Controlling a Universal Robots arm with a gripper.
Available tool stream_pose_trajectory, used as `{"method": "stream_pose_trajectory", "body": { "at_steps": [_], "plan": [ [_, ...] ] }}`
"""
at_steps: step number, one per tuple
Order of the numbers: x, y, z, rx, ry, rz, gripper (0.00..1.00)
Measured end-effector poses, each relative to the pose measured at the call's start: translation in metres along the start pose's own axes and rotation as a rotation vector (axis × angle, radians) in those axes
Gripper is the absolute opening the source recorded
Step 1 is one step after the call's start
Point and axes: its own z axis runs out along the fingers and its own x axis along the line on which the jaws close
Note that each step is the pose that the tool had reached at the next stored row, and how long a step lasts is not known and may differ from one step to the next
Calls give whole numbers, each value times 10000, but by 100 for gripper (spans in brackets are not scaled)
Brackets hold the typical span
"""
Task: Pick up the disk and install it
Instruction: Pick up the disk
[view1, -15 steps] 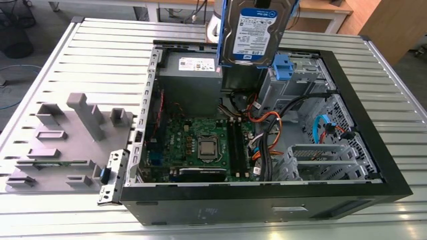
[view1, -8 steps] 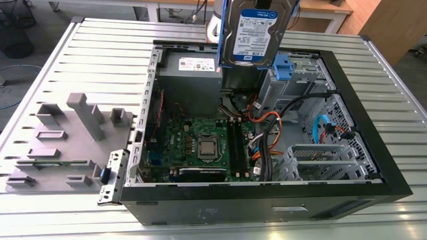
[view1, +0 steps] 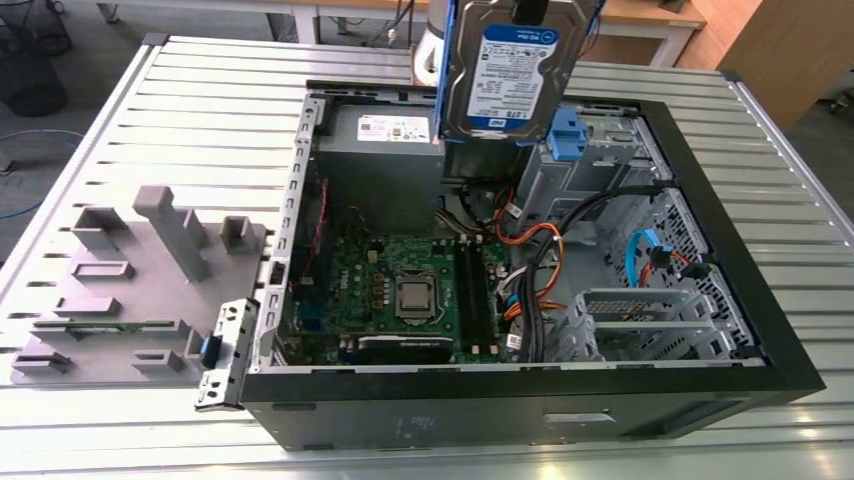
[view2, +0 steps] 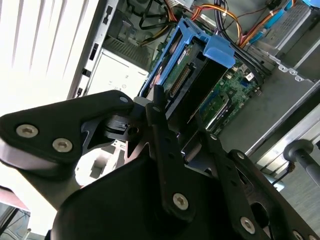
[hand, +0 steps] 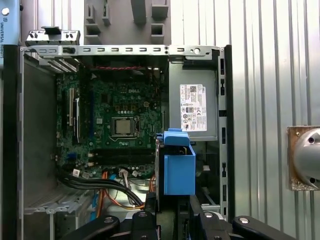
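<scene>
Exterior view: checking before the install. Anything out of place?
The silver hard drive in its blue plastic carrier hangs upright above the open black computer case, clamped in the gripper, not seated. Nothing looks damaged.

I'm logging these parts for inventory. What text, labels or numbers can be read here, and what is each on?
Label on the disk, held in the claw: print too small to read.
Sticker on the power supply: too small to read.
Fine print on the motherboard: too small to read.

Workshop, slotted metal bench, opened computer case
</scene>
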Motion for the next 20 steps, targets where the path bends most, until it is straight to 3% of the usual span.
{"method": "stream_pose_trajectory", "body": {
  "at_steps": [8,20],
  "plan": [
    [170,-6,-6,1,0,0,35],
    [575,-20,-20,1,-1,0,35]
  ]
}}
